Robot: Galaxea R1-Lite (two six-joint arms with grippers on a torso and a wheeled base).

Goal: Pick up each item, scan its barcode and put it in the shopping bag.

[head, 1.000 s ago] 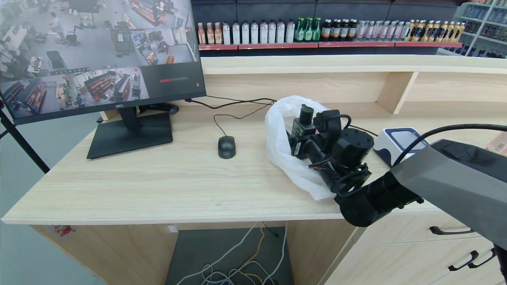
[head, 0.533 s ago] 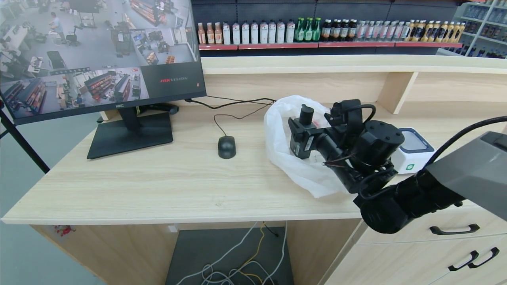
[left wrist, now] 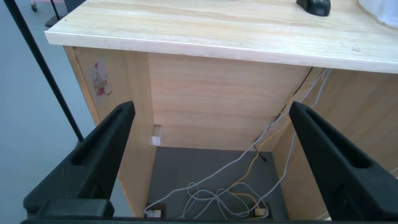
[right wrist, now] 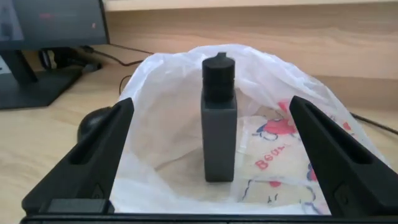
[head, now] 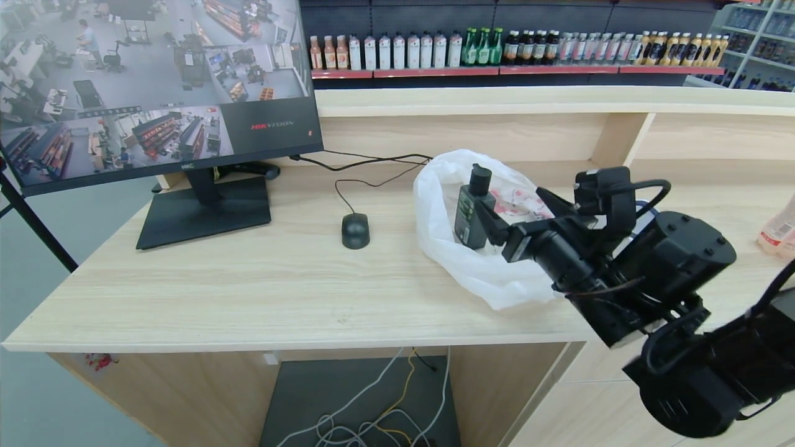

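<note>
This is looking like a shop's checkout desk: rows of bottled drinks (head: pixel 435 49) are standing on red-edged shelves (head: pixel 559 69) running behind the far edge of the pale wooden tabletop (head: pixel 248 285). A monitor (head: pixel 155 87) near the tabletop's far left corner is showing security-camera feeds of store aisles, with a wired mouse (head: pixel 355 231) lying near its stand. A white plastic shopping bag (head: pixel 435 211) is sitting open towards the tabletop's right side, holding a dark bottle (head: pixel 472 208).

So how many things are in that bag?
2: a dark bottle stands upright in the bag; what looks like a printed pack lies beside it. More may be hidden.
</note>
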